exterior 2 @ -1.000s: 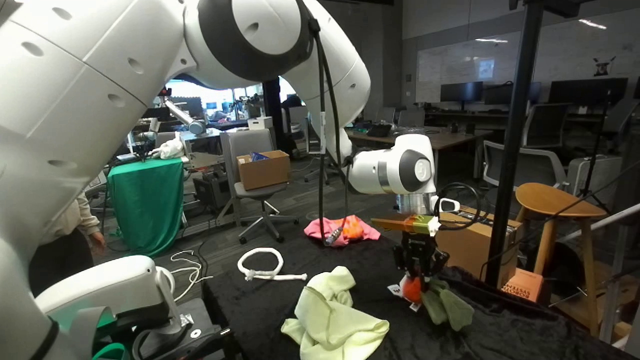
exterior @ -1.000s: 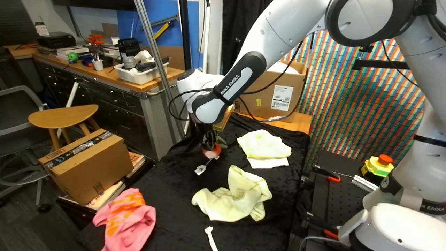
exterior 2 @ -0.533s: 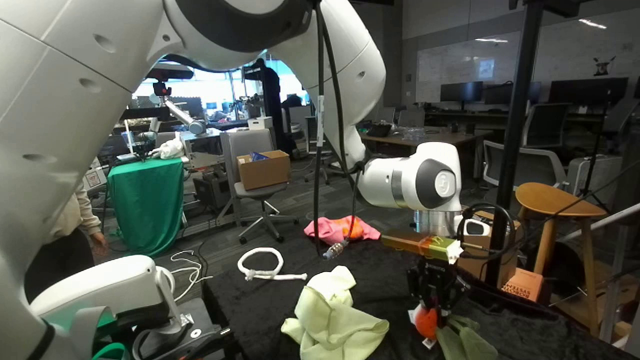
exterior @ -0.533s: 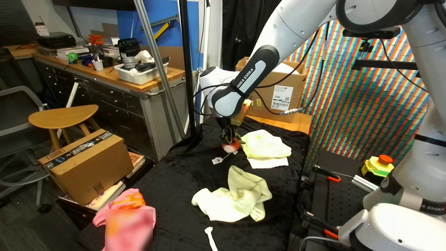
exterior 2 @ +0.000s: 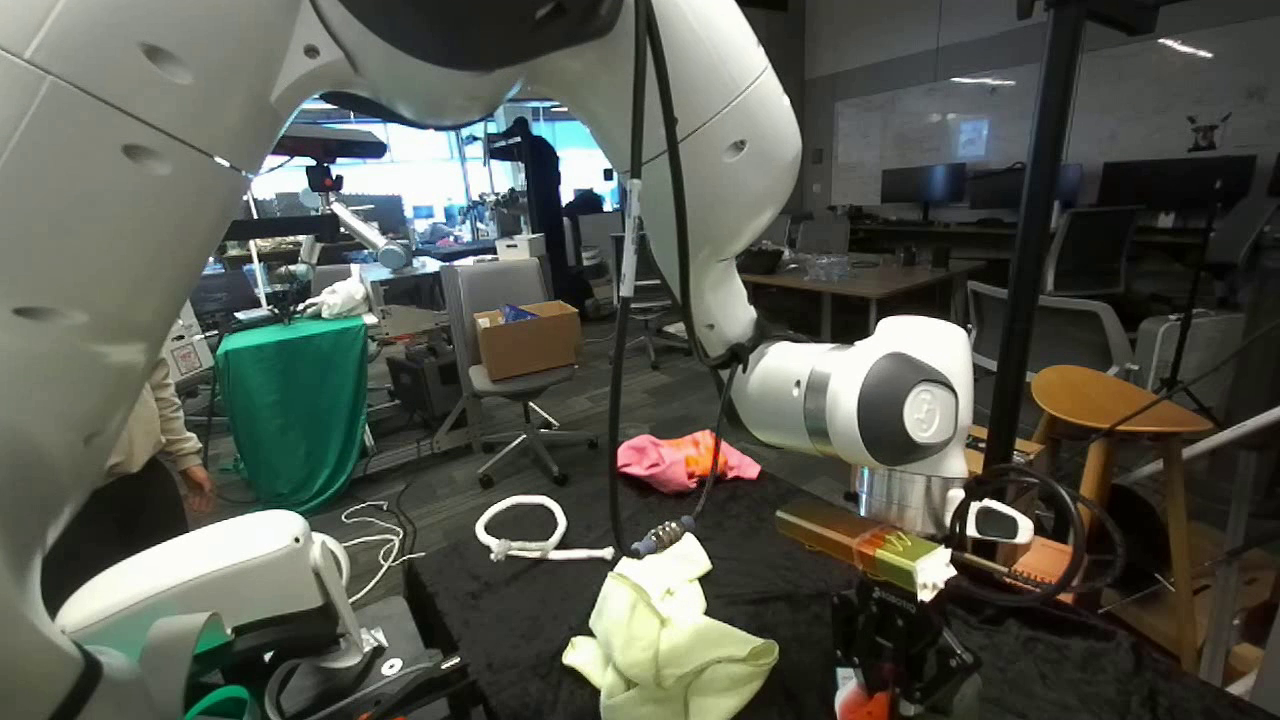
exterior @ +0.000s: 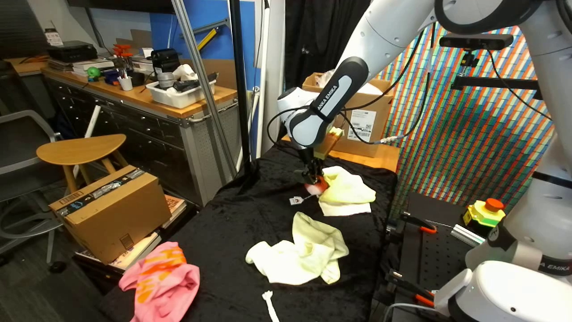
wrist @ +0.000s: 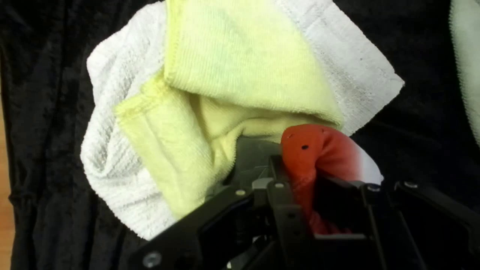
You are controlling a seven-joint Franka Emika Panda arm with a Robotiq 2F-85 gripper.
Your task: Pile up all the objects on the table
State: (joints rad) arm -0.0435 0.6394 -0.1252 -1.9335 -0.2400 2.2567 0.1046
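Observation:
My gripper (wrist: 302, 172) is shut on a small red item (wrist: 335, 153), a soft toy with a white end and a grey-green part (wrist: 255, 150). The red head sticks out beyond the fingers. In an exterior view the red item (exterior: 316, 187) overlaps the left edge of a folded yellow cloth (exterior: 346, 185), which lies on a white cloth (exterior: 346, 209). The grey-green part meets the yellow cloth (wrist: 247, 63) in the wrist view. A crumpled pale yellow-green cloth (exterior: 299, 257) and a pink-orange cloth (exterior: 165, 281) lie elsewhere on the black table (exterior: 223, 250).
A knotted white rope (exterior 2: 540, 549) lies on the table. Beyond the left edge are a cardboard box (exterior: 109, 212) and a wooden stool (exterior: 80, 148). A larger box (exterior: 380, 112) stands behind the table. The robot's base is on the right (exterior: 514, 250).
In an exterior view the gripper has carried the red item rightward, from bare black fabric to the yellow cloth's edge. The yellow cloth has shifted slightly. The other cloths stay put.

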